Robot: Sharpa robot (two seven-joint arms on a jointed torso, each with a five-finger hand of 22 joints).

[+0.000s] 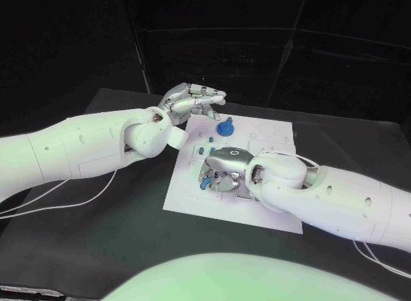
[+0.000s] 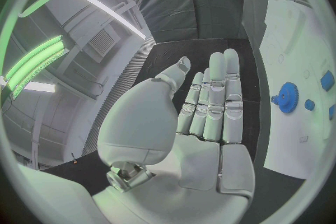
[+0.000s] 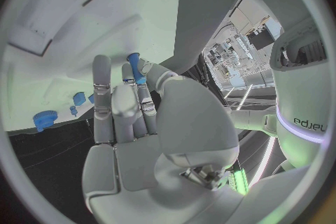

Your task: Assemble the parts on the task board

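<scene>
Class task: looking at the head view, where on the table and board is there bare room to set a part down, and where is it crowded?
Bare: table nearest the robot; task board far corner. Crowded: around the blue gear beside the left hand, and under the right hand.

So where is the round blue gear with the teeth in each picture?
Head view: the blue gear stands at the far end of the task board, just right of the left hand.
Left wrist view: the gear sits on the white board, beside the left hand's outstretched fingers.
Right wrist view: a round blue piece at the board's edge is probably it.
Shared landmark: the white task board.
</scene>
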